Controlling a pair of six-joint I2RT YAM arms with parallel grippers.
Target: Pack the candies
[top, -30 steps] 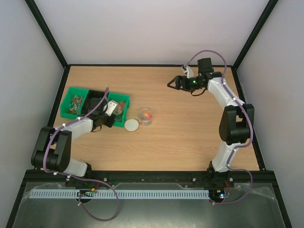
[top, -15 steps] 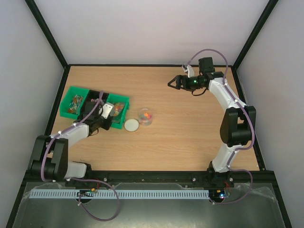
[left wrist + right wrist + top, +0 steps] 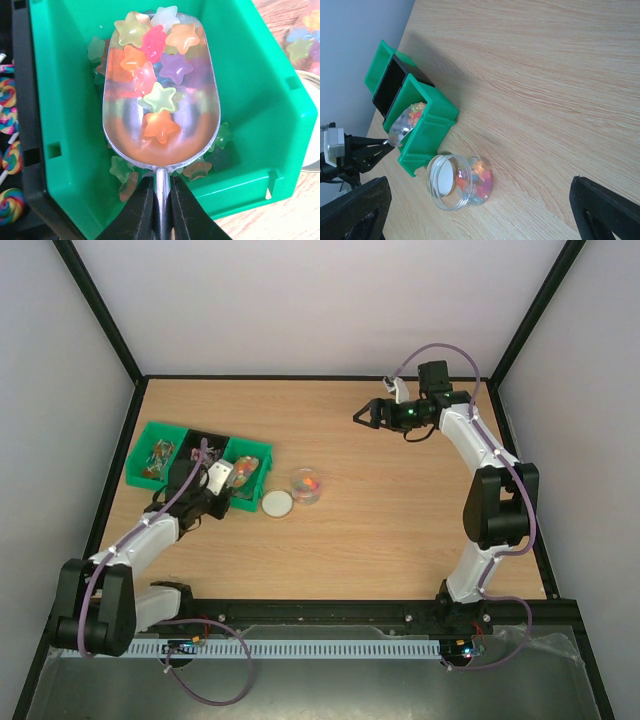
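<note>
Star-shaped candies (image 3: 152, 55) of mixed colours fill the bowl of a shiny metal scoop (image 3: 130, 145). My left gripper (image 3: 161, 182) is shut on the scoop's thin handle. The scoop sits inside the right green bin (image 3: 250, 100), over more loose candies (image 3: 197, 170) on the bin floor. From above, the left gripper (image 3: 222, 478) is at that bin (image 3: 262, 452). A clear jar (image 3: 306, 485) with some candies in it (image 3: 482, 180) stands to the bin's right. My right gripper (image 3: 362, 417) hovers open far back, holding nothing.
A round whitish lid (image 3: 277, 503) lies flat between the bin and the jar. A black bin (image 3: 22, 100) holding swirl lollipops (image 3: 11, 155) adjoins the green one, with another green bin (image 3: 158, 455) further left. Black frame posts border the table.
My left arm has stretched out, its elbow sinking toward the near edge, and its wrist has shifted a little left at the bin with the scoop. The right arm has not moved.
</note>
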